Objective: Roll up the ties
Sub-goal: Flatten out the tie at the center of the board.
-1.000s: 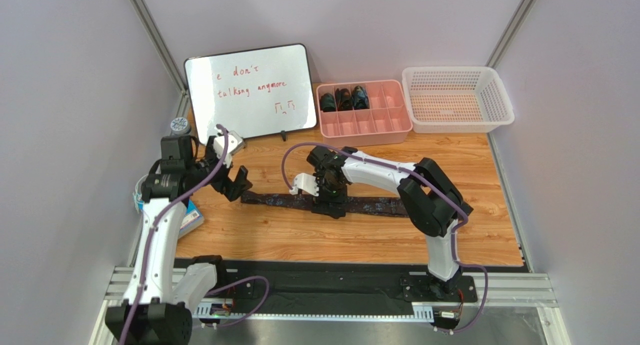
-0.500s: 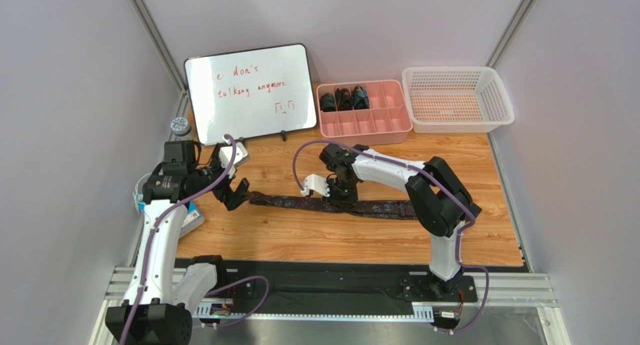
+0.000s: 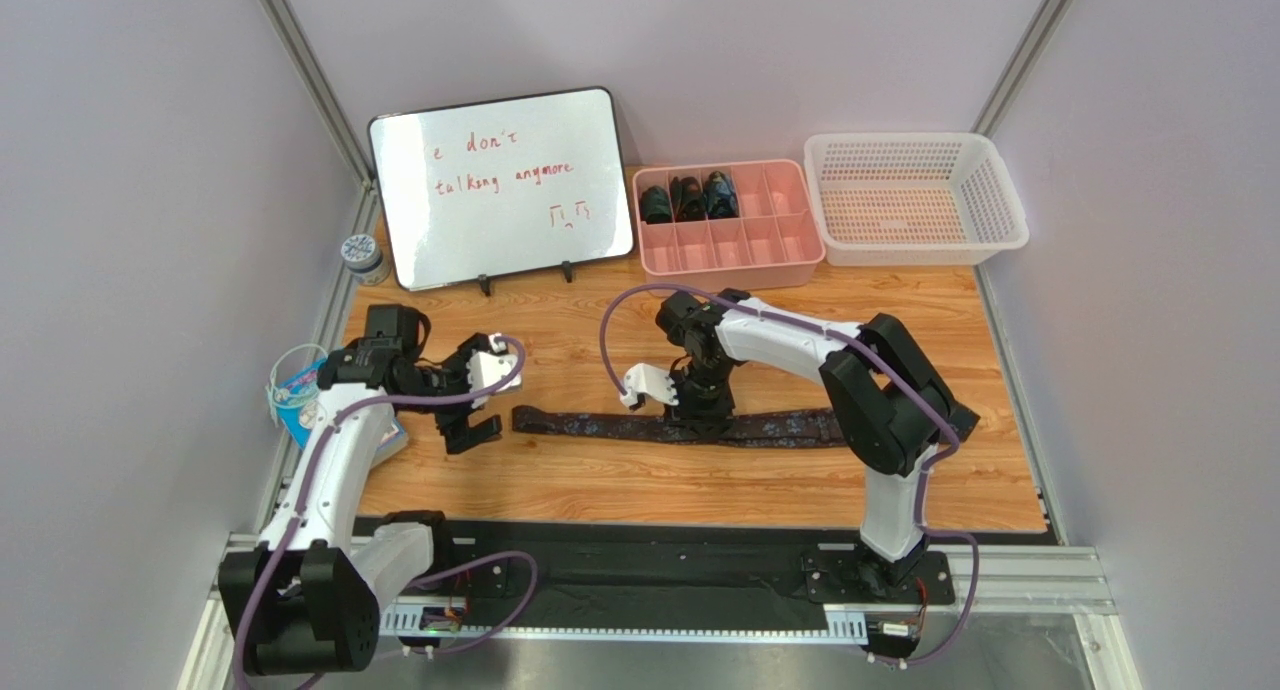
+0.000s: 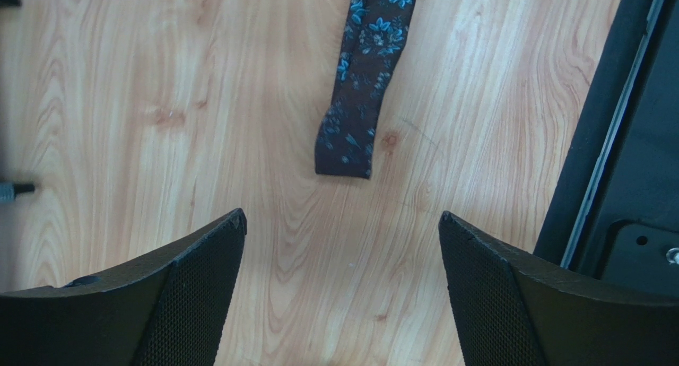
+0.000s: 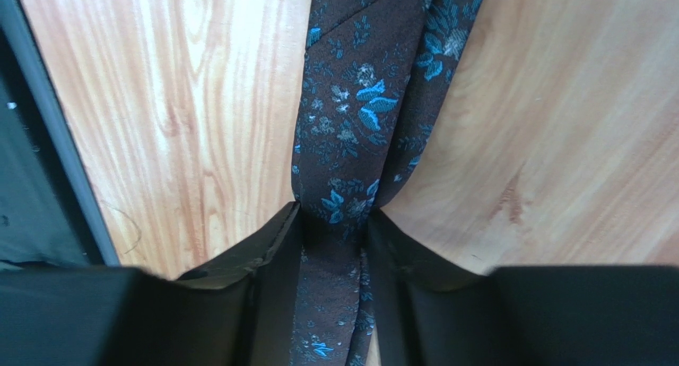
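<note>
While R gripper (image 5: 333,219) pinched tie (image 5: 355,119) mid-length, L gripper (image 4: 341,223) hung w/ jaws wide nr its narrow end.

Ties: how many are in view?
4. Three rolled ties sit in the pink tray's back compartments; one flat tie lies on the table, pinched by the right gripper. Others may be hidden.

The middle of the tie (image 3: 586,422) is hidden under the right gripper (image 3: 702,416) in the top view, and in the left wrist view it is cut off by the edge. Well behind the tie, the dark coils (image 3: 687,200) in the pink tray (image 3: 736,276) are shown too small for any pattern to be told.
</note>
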